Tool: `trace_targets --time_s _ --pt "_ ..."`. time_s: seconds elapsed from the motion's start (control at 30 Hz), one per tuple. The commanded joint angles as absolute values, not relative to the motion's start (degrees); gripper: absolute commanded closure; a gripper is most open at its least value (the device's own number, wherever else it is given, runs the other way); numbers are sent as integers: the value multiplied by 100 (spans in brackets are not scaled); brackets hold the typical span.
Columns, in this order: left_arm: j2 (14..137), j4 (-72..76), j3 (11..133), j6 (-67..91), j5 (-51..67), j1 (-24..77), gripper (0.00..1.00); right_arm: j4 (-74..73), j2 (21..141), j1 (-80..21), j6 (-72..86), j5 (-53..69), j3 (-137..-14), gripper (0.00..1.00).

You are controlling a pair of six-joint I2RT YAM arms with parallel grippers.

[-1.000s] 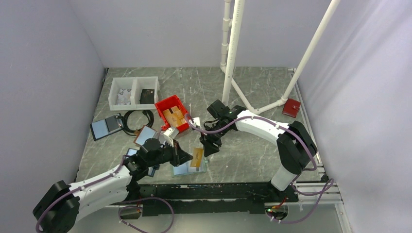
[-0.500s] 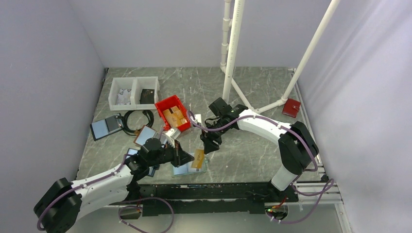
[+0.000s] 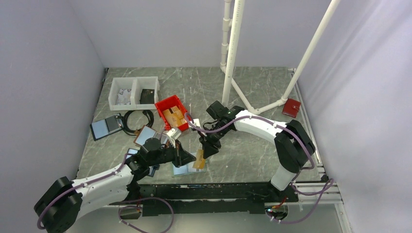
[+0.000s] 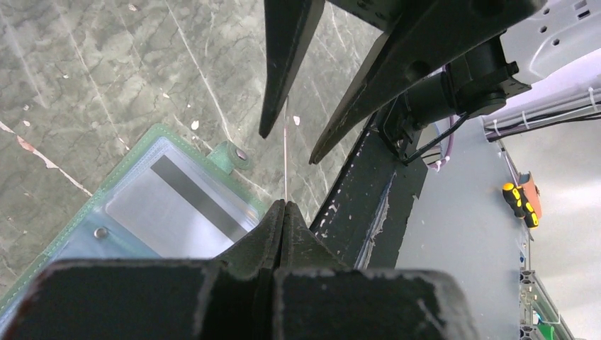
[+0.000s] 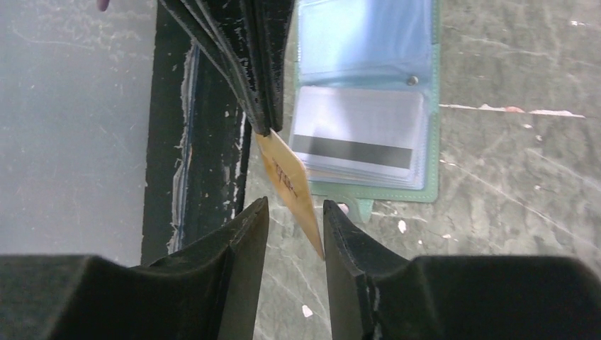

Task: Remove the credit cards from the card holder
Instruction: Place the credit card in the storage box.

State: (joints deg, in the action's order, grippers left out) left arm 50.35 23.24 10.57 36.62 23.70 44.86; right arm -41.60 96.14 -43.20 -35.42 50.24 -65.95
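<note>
Orange credit card (image 5: pixel 285 173) clamped by left gripper (image 4: pixel 283 207), right gripper (image 5: pixel 295 211) parted around it, print unreadable

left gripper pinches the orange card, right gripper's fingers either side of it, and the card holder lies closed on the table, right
Not closed: the card holder lies open, a pale striped card in one pocket, as the right wrist view shows. The left gripper does pinch the orange card, with the right gripper straddling it.

A high fixed camera overlooks the whole table (image 3: pixel 262 155); both wrist cameras look down closely, sharing the card holder (image 5: pixel 361 92).
</note>
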Motion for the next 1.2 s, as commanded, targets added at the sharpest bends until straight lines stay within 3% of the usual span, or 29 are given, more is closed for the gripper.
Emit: trace_targets --time_s 0.0,0.13,0.2,0.33,0.43,0.67,0.73,0.8,0.97,1.0,1.03,1.1,1.17 --pt "4815 2494 1196 3546 2470 4526 100 -4376 9661 -4368 -3779 5426 -6883 69" --pt "4645 2328 1176 3551 2338 4526 100 -4507 9702 -4367 -3875 5521 -6957 99" --pt "4560 2246 1154 3594 2243 4526 98 -4550 9694 -4368 -3917 5528 -6961 100" --pt "4367 2072 1095 3686 2169 4526 60 -4688 9694 -4364 -4056 5586 -7009 100" --pt "4313 1973 1099 3725 2229 4524 42 -4912 9723 -4343 -4298 5709 -7062 100" --pt "4842 2486 1107 3657 2567 4515 37 -5160 9782 -4324 -4571 5891 -7143 100" --pt "5056 2759 1116 3660 2653 4526 38 -5162 9791 -4324 -4559 5889 -7145 100" --pt "5281 3080 1114 3704 2775 4522 45 -5152 9786 -4322 -4553 5887 -7146 100" --pt "5957 3745 1235 3761 3184 4519 76 -5142 9807 -4322 -4512 5848 -7154 100" --pt "6096 3879 1251 3778 3300 4521 92 -5134 9809 -4324 -4509 5837 -7154 100" --pt "6217 4018 1259 3800 3403 4519 100 -5126 9800 -4320 -4501 5824 -7154 100" --pt "6351 4087 1276 3825 3454 4520 100 -5108 9770 -4324 -4471 5741 -7154 96" --pt "6306 3612 1337 3862 3073 4518 100 -5122 9704 -4322 -4452 5550 -7169 82"
